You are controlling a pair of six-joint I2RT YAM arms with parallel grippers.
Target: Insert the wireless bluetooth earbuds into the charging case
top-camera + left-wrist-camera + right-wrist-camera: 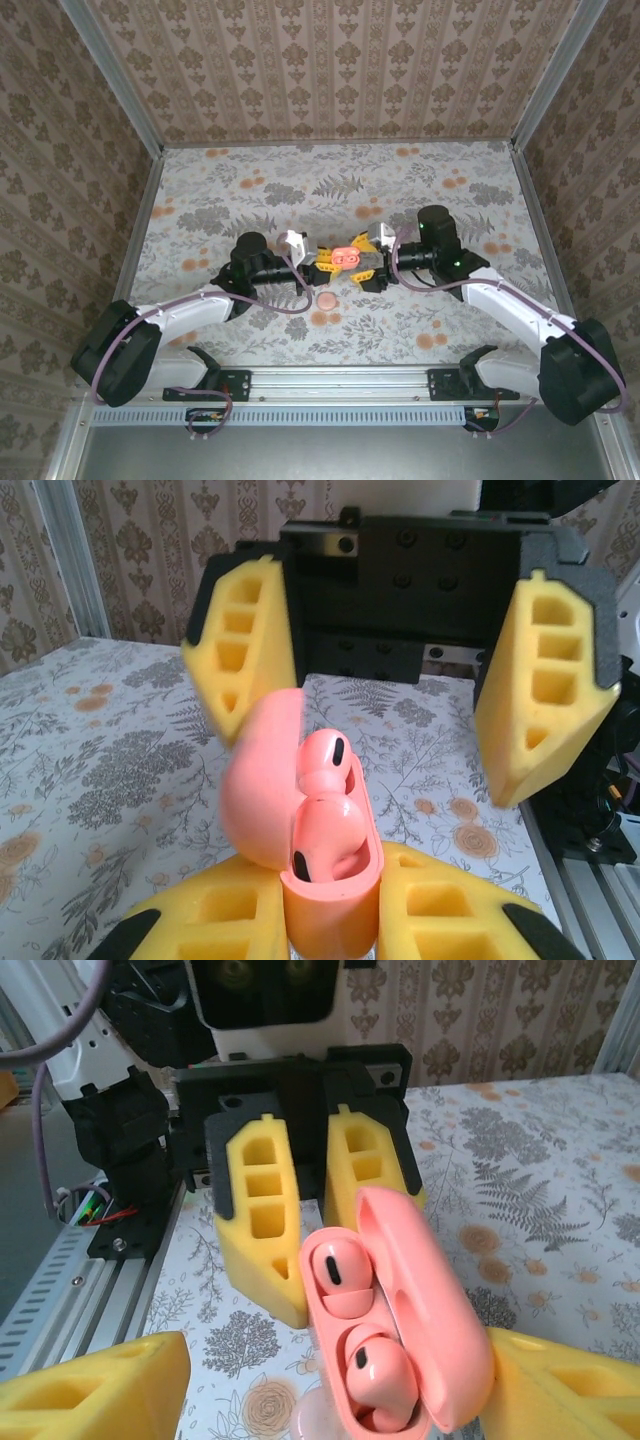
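Your left gripper (325, 262) is clamped on the lower body of the case (330, 905) and holds it clear of the table (250, 190), between the two arms, mouth turned toward the right gripper (370, 768). That hold probably exists to keep the case steady and reachable while the other arm works above it.

The lid (262, 780) hangs open on its hinge to one side, so the wells stay exposed. Both earbuds are in the case: the lower bud (325, 840) sits deep in its well, and the upper bud (325, 760) looks to stand a little proud from the left wrist view. From the right wrist view both seem bedded, so you cannot tell for sure that it has clicked home.

Your right gripper's jaws stand wide apart, one on each side of the case, holding nothing and not touching it. That spread leaves room around the lid.

A pink disc (326, 300) lies on the table just below the case; it is not part of the job.

Judged from this, insertion looks nearly done. If the upper bud is high, a light press should seat it.
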